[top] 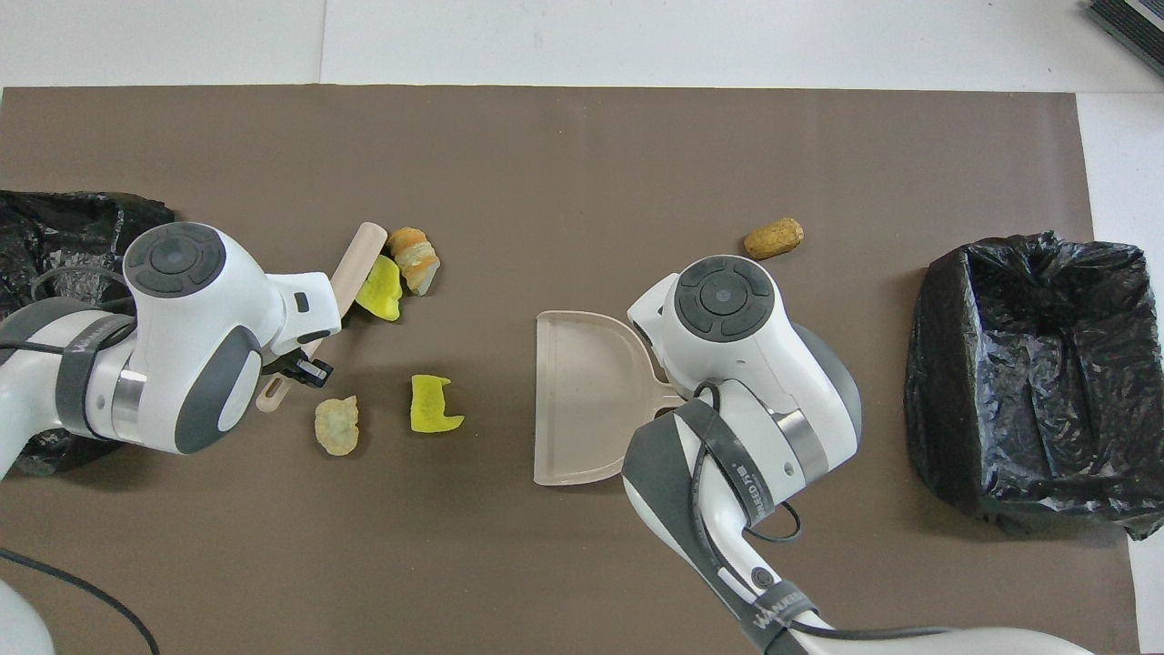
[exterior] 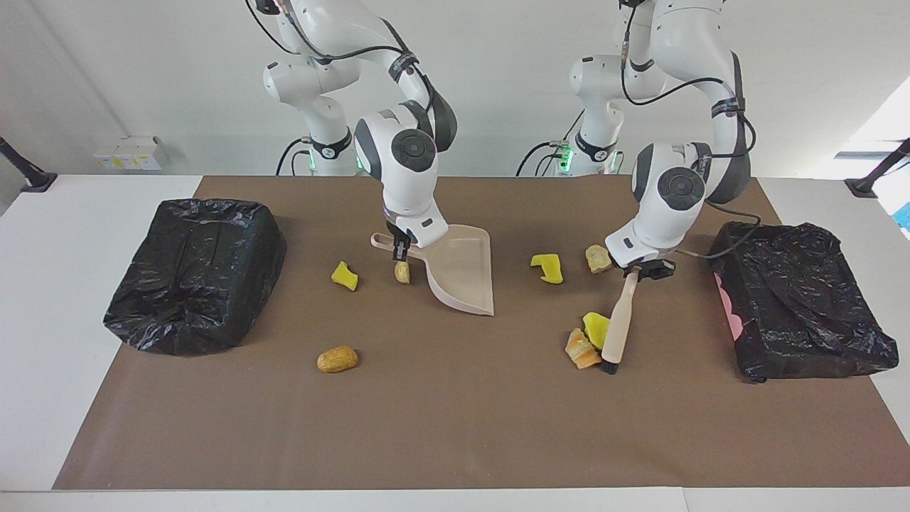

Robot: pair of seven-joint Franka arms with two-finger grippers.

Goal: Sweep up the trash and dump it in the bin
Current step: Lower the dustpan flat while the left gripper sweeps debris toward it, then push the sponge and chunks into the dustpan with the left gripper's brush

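**A:** What's the room like?

**B:** White wall, and a white desk (exterior: 43, 320) under a brown mat (exterior: 455, 427). A black-lined bin (exterior: 192, 274) sits at the right arm's end, a second bin (exterior: 803, 306) at the left arm's end.

**A:** Which step am I hearing?

**B:** I judge it's the sweep. My left tool (exterior: 635, 269) is pressed together, pinching the brush (exterior: 617, 326), whose head touches a yellow scrap (exterior: 595, 328) and an orange chunk (exterior: 581, 348). My right tool (exterior: 399, 250) pinches the dustpan handle (exterior: 384, 242); the dustpan (exterior: 462, 274) rests mid-mat, mouth toward the brush.

**A:** And next?

**B:** Push that pair across open mat into the pan. Other trash lies apart: another yellow scrap (exterior: 547, 268) and a pale chunk (exterior: 598, 258) near the brush handle, plus three pieces (exterior: 337, 359) toward the right arm's end. The mat's edges are well clear.
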